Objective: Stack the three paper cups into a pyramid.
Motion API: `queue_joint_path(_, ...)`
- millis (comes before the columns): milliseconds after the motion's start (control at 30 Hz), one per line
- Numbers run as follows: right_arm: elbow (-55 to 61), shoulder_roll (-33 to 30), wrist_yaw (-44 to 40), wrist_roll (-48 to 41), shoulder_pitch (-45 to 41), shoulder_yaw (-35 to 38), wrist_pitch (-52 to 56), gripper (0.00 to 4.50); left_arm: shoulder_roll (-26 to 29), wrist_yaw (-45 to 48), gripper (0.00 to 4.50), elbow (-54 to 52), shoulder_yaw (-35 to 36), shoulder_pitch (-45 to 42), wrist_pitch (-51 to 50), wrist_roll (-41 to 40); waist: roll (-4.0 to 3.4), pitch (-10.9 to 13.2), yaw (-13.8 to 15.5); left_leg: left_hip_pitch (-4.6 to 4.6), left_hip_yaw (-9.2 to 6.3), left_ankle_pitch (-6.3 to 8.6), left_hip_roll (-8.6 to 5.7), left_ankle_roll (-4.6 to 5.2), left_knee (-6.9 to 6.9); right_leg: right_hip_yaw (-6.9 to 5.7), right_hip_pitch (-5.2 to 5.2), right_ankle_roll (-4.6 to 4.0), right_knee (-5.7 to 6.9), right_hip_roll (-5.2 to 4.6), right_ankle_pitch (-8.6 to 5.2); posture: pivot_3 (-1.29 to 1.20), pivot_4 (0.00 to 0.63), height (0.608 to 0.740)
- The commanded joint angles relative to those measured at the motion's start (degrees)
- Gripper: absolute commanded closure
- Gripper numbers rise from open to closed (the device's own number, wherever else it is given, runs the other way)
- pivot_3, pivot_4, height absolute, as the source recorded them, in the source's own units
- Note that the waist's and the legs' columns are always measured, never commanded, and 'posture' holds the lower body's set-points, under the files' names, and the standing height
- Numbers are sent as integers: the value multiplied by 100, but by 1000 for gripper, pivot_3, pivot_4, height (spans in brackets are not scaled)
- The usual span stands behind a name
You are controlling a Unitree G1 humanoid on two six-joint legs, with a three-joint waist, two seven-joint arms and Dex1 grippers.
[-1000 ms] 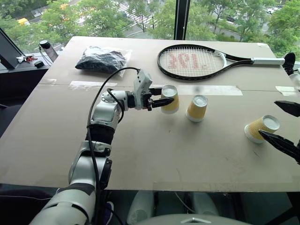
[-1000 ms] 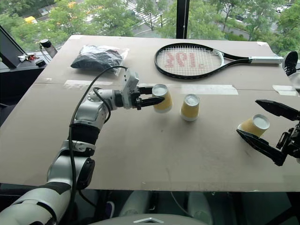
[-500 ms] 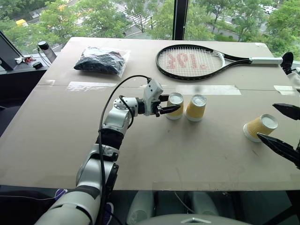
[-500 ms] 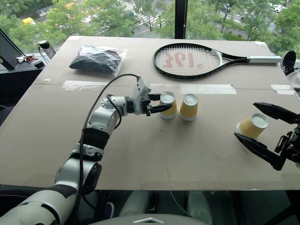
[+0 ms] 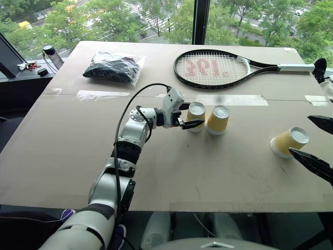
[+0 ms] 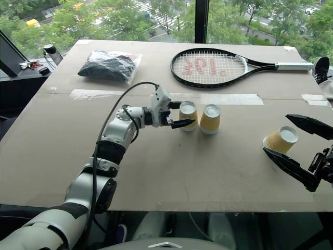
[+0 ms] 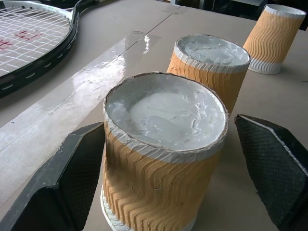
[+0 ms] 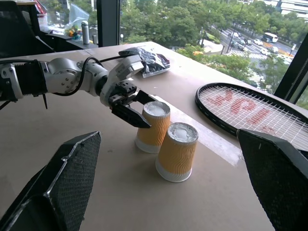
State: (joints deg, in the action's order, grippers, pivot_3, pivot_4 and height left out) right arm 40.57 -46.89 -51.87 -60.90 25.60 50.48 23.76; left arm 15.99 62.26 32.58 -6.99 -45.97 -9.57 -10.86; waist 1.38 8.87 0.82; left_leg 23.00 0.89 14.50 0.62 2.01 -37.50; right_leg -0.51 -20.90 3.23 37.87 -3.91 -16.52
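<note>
One cup (image 5: 196,116) stands upside down on the table (image 5: 62,146) between the parted fingers of the left gripper (image 5: 188,115), just beside a second cup (image 5: 217,120). The third cup (image 5: 289,142) stands well apart, by the right gripper's (image 6: 297,148) wide-open fingers.

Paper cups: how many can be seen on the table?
3. One cup stands between the open left gripper's fingers, a second just beside it, the third by the right gripper.
</note>
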Motion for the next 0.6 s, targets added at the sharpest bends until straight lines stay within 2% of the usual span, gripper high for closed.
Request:
queue_joint_path(33,85,88,46,43,60,318,-58,0,171,91,121,-613,190,159,-161,-255,0,0,-9,0,0,0,0,0,0,0,0,0,0,0,0,0,150,740)
queue_joint_path(267,-16,455,515,768,416,671,-108,0,1116,473,121,-2329,599,1199,-1138,-1004,-6,-2,-20,-4,0,-1,10,-2,6,5,0,-2,1,-3,-1,0,150,740)
queue_joint_path(333,-125,497,688,966,520,614,6,0,1401,593,121,-2824,848,1672,-1100,-1233,-7,-4,-11,-6,2,-1,9,-1,5,4,2,-2,1,-6,-1,0,150,740)
queue_joint_path(433,-371,466,1146,1443,325,290,93,0,1692,1132,121,-3554,1128,2221,-1223,-1922,-7,-4,-10,-8,6,-1,9,-2,5,21,4,-2,-1,-15,-1,0,150,740)
queue_joint_path(467,-474,424,1328,1619,176,73,150,0,1861,1360,121,-3835,1196,2280,-1631,-2368,-6,-3,-2,-8,6,-1,8,-2,5,22,4,-2,-1,-17,-1,0,150,740)
queue_joint_path(533,-661,379,1606,1880,-110,-351,266,0,2113,1608,121,-4208,1316,2210,-2363,-3129,-8,-3,6,-9,1,-1,9,-2,2,19,5,-4,0,-18,0,0,150,740)
queue_joint_path(600,-756,369,1768,2031,-308,-627,401,0,2215,1596,121,-4364,1370,2073,-2692,-3480,-23,-7,14,-11,-8,-1,9,-2,1,12,9,-6,4,-16,-1,0,150,740)
